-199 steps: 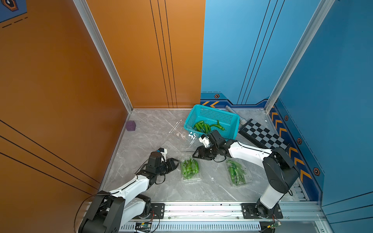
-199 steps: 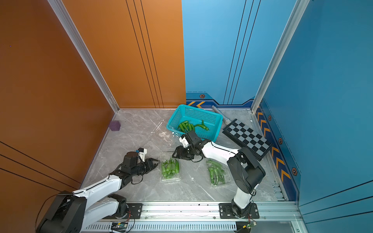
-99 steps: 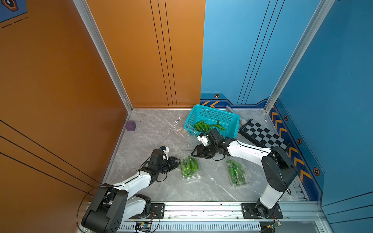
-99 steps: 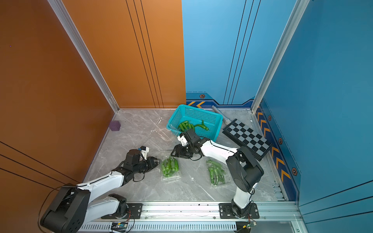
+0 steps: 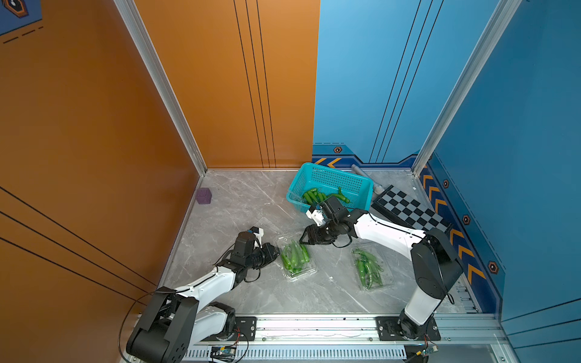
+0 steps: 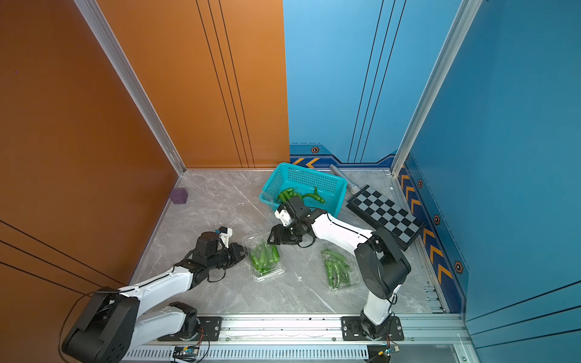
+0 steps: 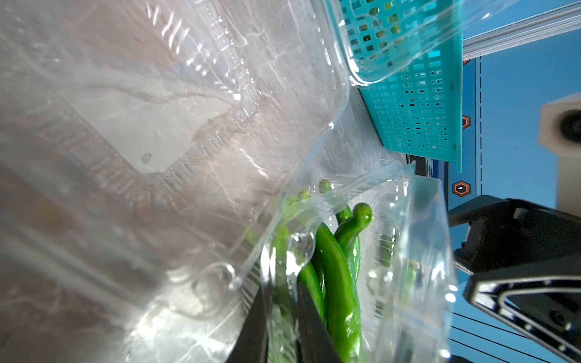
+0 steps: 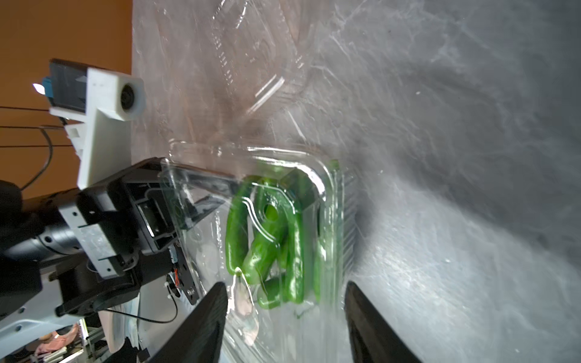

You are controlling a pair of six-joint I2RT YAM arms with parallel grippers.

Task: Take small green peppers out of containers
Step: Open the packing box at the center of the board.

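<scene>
Small green peppers [image 5: 294, 259] fill the middle container [image 5: 309, 272] in both top views. A second container [image 5: 385, 279], also holding peppers, lies beside the right arm, and more peppers lie in the teal basket [image 5: 330, 182] at the back. The left gripper [image 5: 276, 251] sits at the middle container's side facing the left arm. The right gripper [image 6: 271, 240] hangs at that container's far end, between it and the basket. Left wrist view: the left gripper's two black fingers [image 7: 254, 330] stand close together with the container's clear wall pinched between them, and peppers lie just behind it. Clear plastic covers most of that view; whether it is a lid or a separate tray cannot be told. Right wrist view: the right gripper's fingers [image 8: 201, 323] are spread wide with the container's near end between them, and contact cannot be told. The left gripper shows at the opposite side.
</scene>
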